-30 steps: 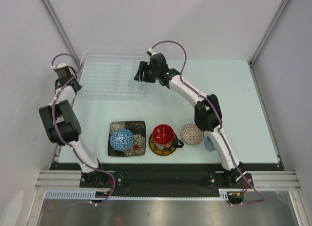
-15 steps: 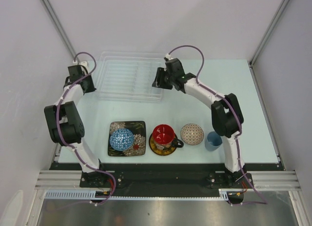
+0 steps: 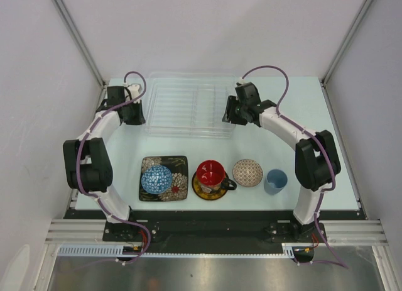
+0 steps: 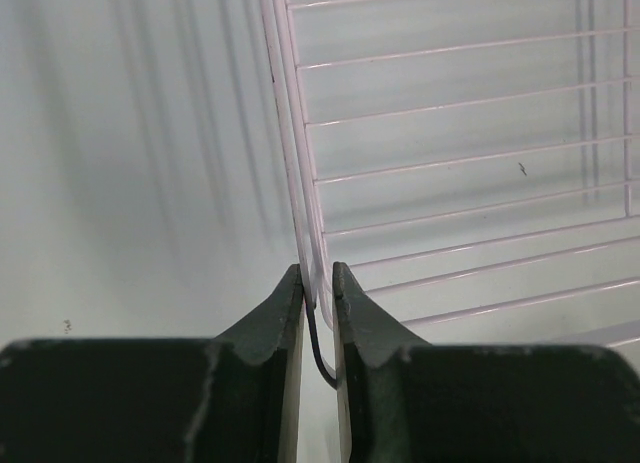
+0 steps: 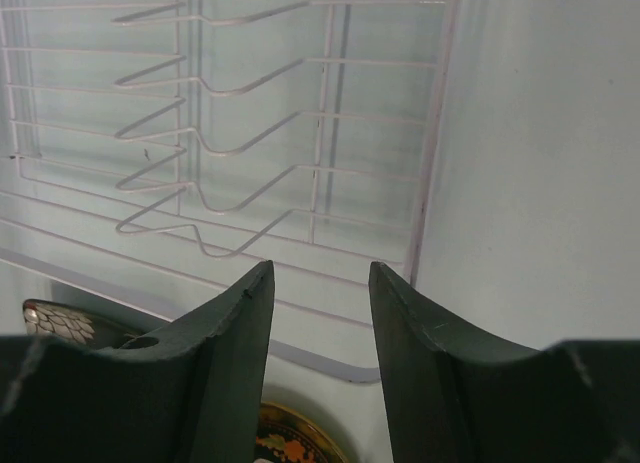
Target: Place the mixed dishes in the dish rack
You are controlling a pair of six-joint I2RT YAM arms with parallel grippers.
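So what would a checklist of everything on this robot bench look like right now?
Surface: pale blue table.
Job's things: clear dish rack at the back, no dishes in it; blue bowl on black square plate, red-inside cup on saucer, beige bowl, light blue cup, all along the front.
Clutter: nothing seen.
Grippers: left gripper shut on the rack's left wall; right gripper open at its right end.
Cables: purple cable looped along each arm.
Surroundings: white walls, metal frame.
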